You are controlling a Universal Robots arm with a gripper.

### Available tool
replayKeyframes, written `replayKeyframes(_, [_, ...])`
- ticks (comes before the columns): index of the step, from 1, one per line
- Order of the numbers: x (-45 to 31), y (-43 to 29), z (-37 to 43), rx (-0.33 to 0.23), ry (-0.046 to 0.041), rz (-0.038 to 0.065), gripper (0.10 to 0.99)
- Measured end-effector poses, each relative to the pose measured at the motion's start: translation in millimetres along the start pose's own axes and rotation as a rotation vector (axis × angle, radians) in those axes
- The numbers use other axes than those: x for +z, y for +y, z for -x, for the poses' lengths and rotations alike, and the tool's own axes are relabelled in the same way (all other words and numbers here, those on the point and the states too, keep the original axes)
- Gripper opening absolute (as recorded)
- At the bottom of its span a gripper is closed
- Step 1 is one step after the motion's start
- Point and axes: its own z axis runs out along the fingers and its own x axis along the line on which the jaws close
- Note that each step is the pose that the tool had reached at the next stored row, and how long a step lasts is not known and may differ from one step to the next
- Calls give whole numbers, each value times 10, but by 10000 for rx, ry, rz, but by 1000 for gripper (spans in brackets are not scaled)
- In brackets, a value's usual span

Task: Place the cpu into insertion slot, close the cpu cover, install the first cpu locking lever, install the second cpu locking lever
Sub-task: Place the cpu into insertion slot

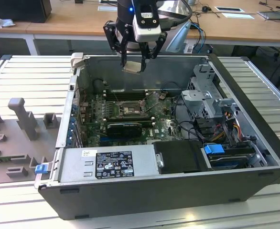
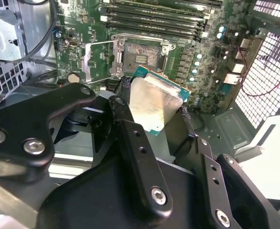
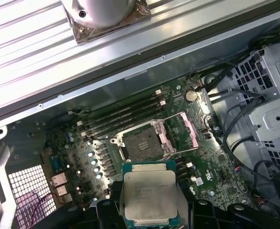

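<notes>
My gripper [image 1: 133,61] hangs over the back of the open computer case [image 1: 254,157], shut on the cpu [image 1: 133,67]. In both wrist views the cpu [image 2: 152,102] [image 3: 148,193] is a flat square chip with a silvery top and a green rim, pinched at two opposite edges by the black fingers [image 2: 123,107]. It is held in the air, well above the board. Below it on the green board lies the insertion slot [image 1: 129,110] [image 2: 140,57] [image 3: 142,143], square, dark and bare. The cpu cover [image 2: 98,62] [image 3: 180,136] stands swung open beside the slot.
Long black memory slots [image 2: 154,19] run along one side of the slot. A black card [image 1: 124,128], a power supply [image 1: 109,164], a drive cage [image 1: 207,95] and loose cables [image 1: 228,121] crowd the case. Grey fixtures [image 1: 23,117] stand on the table at the exterior view's left.
</notes>
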Motion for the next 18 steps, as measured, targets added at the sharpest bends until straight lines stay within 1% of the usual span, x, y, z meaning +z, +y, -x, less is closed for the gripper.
replayKeyframes(18, [2, 0, 0, 783, -71, 14, 533])
